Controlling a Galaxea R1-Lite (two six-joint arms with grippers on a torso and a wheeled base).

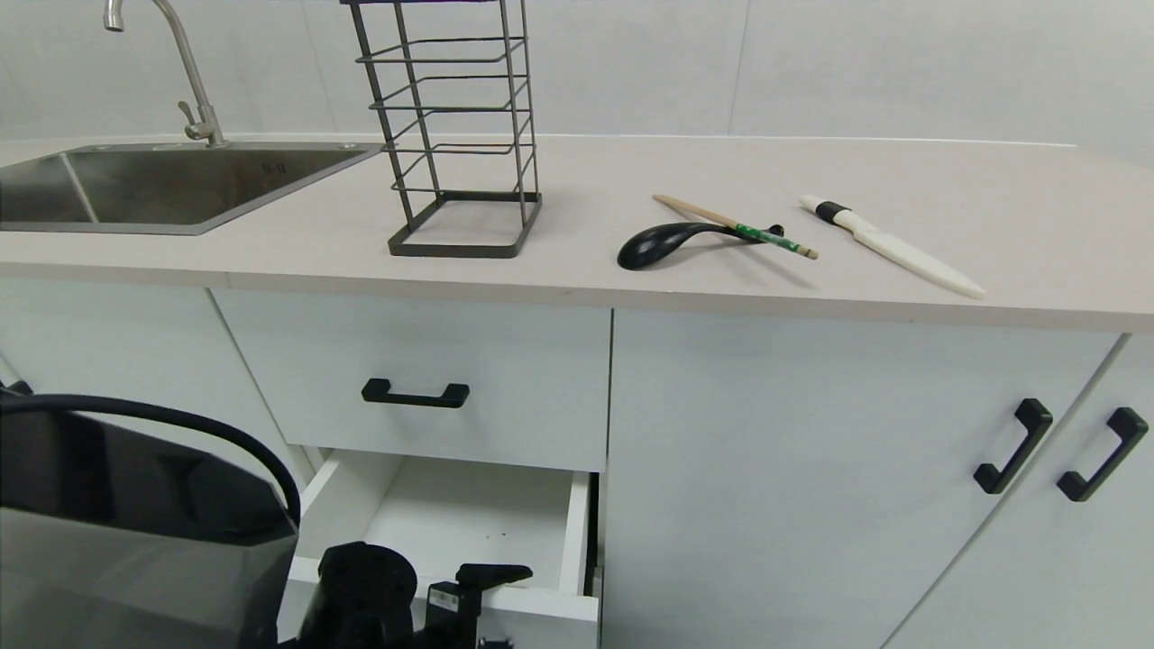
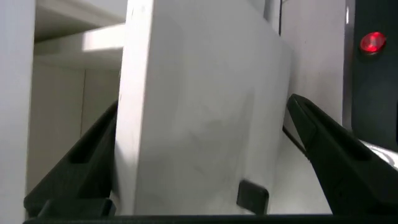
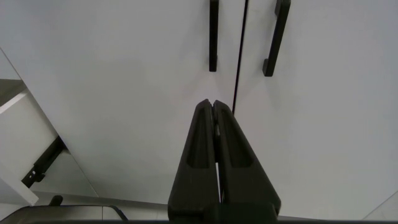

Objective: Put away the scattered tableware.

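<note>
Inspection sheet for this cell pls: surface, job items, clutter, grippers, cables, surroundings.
surface: pale counter, bare between the items.
job's things: black spoon, chopsticks and white knife lie on the counter's right part. The chopsticks cross the spoon's handle and the knife lies apart. The lower drawer is pulled open, nothing seen inside.
clutter: wire rack stands unloaded beside the sink.
grippers: left gripper has its fingers open, one on either side of the drawer's front. Right gripper has its fingers shut and faces the cabinet doors.
cables: nothing seen on the counter or drawer.
surroundings: faucet over the sink, white wall behind.
</note>
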